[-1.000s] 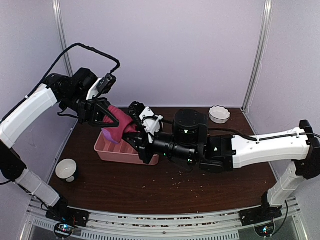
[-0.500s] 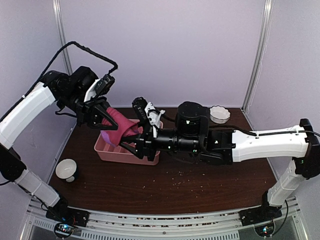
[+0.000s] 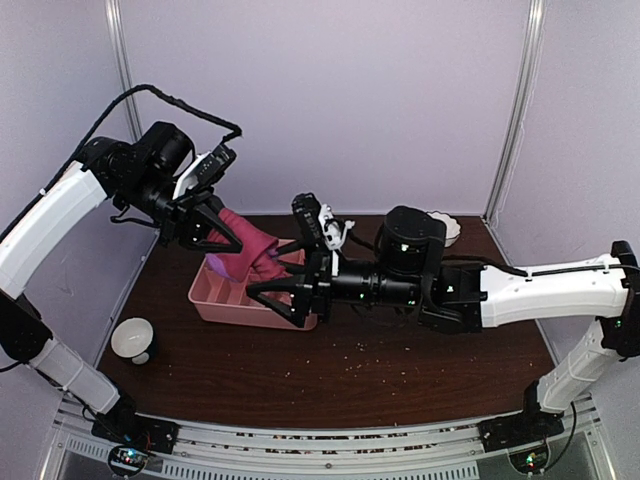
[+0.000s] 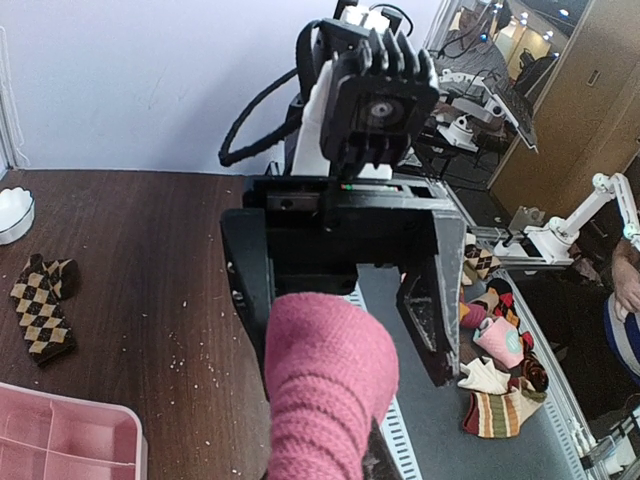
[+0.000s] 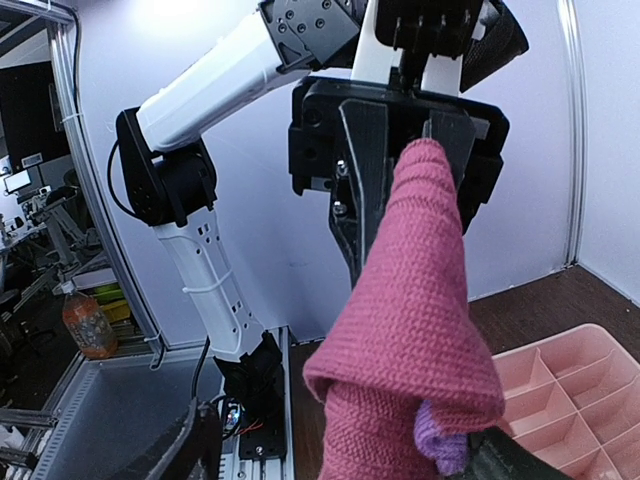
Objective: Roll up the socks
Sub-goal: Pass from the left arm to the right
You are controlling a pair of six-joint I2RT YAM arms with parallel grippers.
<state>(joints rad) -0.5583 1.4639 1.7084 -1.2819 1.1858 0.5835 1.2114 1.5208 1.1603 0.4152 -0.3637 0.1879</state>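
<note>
The left gripper (image 3: 208, 228) is clamped on the upper end of the magenta-pink sock (image 5: 415, 300), which hangs in the air over the pink divided tray (image 3: 225, 303). The right gripper (image 3: 272, 270) stands spread wide around its pink lower end. Closing off-centre, it may pinch only a loose fold and tug the sock free; how deeply the left jaws bite is unclear. The checkered sock (image 4: 40, 305) lies on the table (image 4: 150, 250), well apart.
</note>
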